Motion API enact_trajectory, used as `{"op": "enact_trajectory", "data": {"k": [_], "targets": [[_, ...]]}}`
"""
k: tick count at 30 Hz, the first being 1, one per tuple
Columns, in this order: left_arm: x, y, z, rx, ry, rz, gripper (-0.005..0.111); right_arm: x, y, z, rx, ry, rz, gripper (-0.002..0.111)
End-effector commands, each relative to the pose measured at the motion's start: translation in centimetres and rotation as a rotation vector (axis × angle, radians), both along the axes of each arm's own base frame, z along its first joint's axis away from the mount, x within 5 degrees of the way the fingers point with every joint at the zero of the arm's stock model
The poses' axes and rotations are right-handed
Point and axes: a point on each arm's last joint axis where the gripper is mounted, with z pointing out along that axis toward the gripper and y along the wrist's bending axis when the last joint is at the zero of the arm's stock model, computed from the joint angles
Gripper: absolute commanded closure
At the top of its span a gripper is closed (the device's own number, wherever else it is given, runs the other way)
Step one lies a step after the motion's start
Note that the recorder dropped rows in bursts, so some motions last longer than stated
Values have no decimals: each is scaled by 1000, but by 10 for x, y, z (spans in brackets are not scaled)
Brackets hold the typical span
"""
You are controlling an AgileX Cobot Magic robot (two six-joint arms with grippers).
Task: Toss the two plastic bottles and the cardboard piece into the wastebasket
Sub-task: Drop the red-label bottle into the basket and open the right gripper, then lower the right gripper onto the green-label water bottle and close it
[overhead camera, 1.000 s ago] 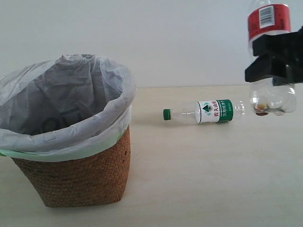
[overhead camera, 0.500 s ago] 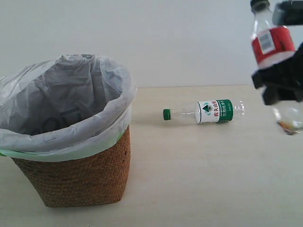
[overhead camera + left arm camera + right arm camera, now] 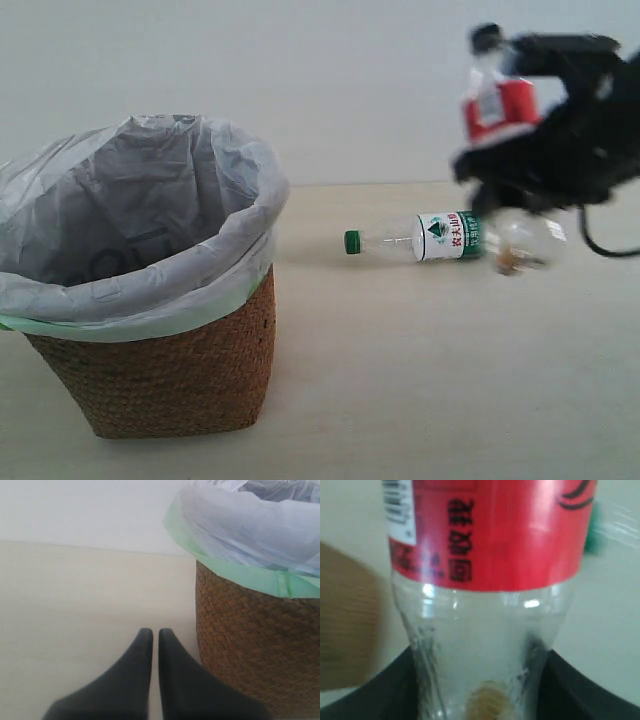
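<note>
Holding the bottle with the red label (image 3: 497, 105) high above the counter (image 3: 430, 380), our right tool (image 3: 520, 170) pinches it around the clear lower body, under the label, so the black cap points up and leans a little toward the basket (image 3: 160, 385). We judge this height is chosen so that the bottle can pass over the rim and the white bag (image 3: 150, 290) folded on it. In the right wrist view the dark fingers (image 3: 380, 700) press on both sides of the bottle, and something small and brownish lies inside near the bottom. The bottle with the green cap (image 3: 440, 236) lies on its side on the counter, partly behind the raised one, cap toward the basket. Our left tool (image 3: 155, 647) sits high just beside the basket, fingers pressed together and holding nothing; we think it is parked there to leave the way free. The cardboard piece we cannot see in any view
</note>
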Motion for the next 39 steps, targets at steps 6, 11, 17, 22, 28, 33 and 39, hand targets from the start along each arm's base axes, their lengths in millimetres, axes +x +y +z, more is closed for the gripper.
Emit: {"op": "enact_trajectory", "data": {"k": [6,11,17,22,28,33,39], "targets": [[0,0,-1,0,-3,4,103,-21,90,149,622,-289,360,41],[0,0,-1,0,-3,4,103,-14,89,136,514,-245,337,45],[0,0,-1,0,-5,4,103,-6,91,128,477,-258,322,43],[0,0,-1,0,-5,4,103,0,74,125,375,-254,258,43],[0,0,-1,0,-5,4,103,19,30,89,-184,-170,139,43],[0,0,-1,0,-5,4,103,55,18,29,-365,57,86,47],[0,0,-1,0,-5,4,103,108,-6,-22,-442,133,105,47]]}}
